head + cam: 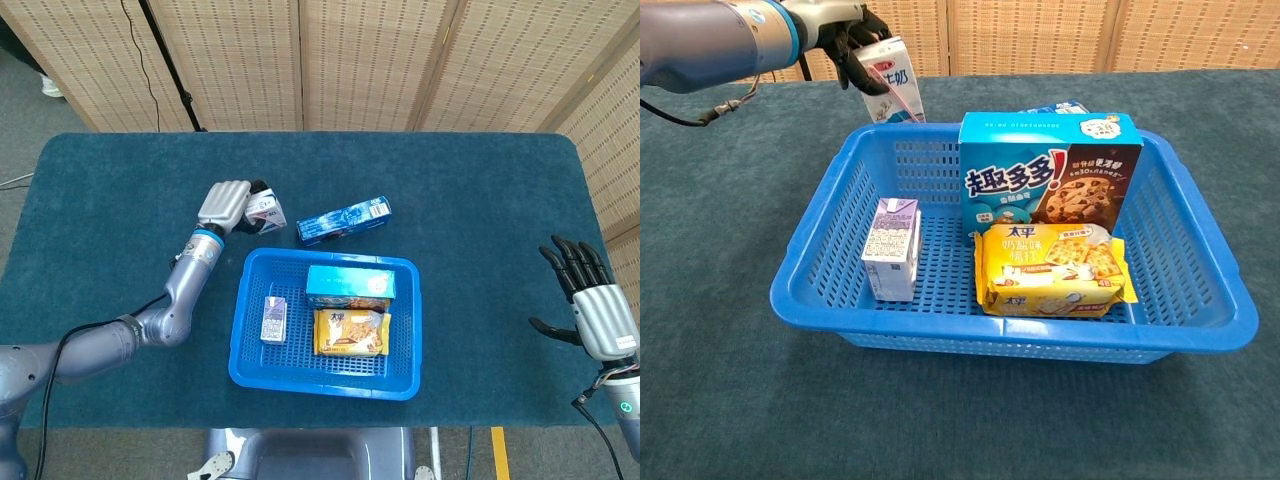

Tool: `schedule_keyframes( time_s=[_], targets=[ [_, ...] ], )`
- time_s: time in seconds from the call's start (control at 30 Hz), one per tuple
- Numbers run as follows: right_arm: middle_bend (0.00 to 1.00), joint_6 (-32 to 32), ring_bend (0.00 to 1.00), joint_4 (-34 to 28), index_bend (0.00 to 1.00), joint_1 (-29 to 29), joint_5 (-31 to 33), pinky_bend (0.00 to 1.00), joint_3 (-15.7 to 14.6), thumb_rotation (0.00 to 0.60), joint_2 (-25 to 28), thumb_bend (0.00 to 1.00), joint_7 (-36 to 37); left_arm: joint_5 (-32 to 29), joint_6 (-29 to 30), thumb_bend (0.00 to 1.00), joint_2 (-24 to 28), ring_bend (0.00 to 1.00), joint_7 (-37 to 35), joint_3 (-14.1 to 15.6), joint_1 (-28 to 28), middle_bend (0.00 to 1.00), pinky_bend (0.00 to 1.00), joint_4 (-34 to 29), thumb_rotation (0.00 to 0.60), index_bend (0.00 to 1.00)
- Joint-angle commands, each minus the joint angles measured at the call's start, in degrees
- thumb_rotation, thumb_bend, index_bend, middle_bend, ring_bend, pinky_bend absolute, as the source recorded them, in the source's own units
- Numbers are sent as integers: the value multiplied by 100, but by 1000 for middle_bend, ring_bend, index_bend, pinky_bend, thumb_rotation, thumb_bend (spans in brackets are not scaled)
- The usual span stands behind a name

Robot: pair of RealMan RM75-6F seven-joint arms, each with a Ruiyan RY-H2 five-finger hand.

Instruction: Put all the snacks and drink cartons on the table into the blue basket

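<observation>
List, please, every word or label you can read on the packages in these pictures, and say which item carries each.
"趣多多!" on the blue cookie box standing in the blue basket; its smaller print is too small to read.
"太平" on the yellow cracker packet; the other characters are blurred.
"奶" on the milk carton held by the left hand; the rest is unclear.
Purple drink carton: print too small.
Blue box on the table: unreadable.
</observation>
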Motion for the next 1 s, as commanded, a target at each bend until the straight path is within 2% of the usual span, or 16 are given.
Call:
schedule_keyframes(
  time_s=[0.03, 0.2, 0.37, 0.47, 0.67, 0.77, 1.0],
  targets=[
    [0, 8, 0, -13, 0, 0, -12, 0, -4, 600, 3, 0, -7, 929, 627, 378, 725, 489, -422, -137, 450, 484, 513, -1148, 600, 613],
    [0, 43, 0, -46, 0, -10, -39, 0, -11, 600, 9, 0, -29, 1819, 1220, 377, 1388, 488, -658, -102, 903, 484, 513, -2321, 600, 611],
    [0, 75, 0, -77, 0, -24, -51, 0, -14, 600, 21, 0, -44, 2375, 1472, 378, 1886, 487, -633, 76, 1231, 483, 513, -3142, 600, 609],
    [0, 93, 0, -90, 0, -28, -63, 0, -15, 600, 26, 0, -53, 2559, 1485, 378, 2019, 487, -658, 174, 1345, 483, 513, -3413, 600, 608],
    [0, 114, 0, -107, 0, -39, -64, 0, -13, 600, 36, 0, -49, 2738, 1354, 378, 2062, 487, -580, 402, 1459, 483, 513, -3597, 600, 604],
    [0, 131, 0, -103, 0, -49, -45, 0, 1, 600, 44, 0, -35, 2875, 1249, 378, 2126, 487, -455, 619, 1539, 483, 513, -3716, 600, 603],
    [0, 132, 0, -118, 0, -36, -83, 0, -10, 600, 44, 0, -33, 2913, 1206, 377, 1870, 470, -211, 689, 1540, 481, 513, -3632, 600, 589]
  ],
)
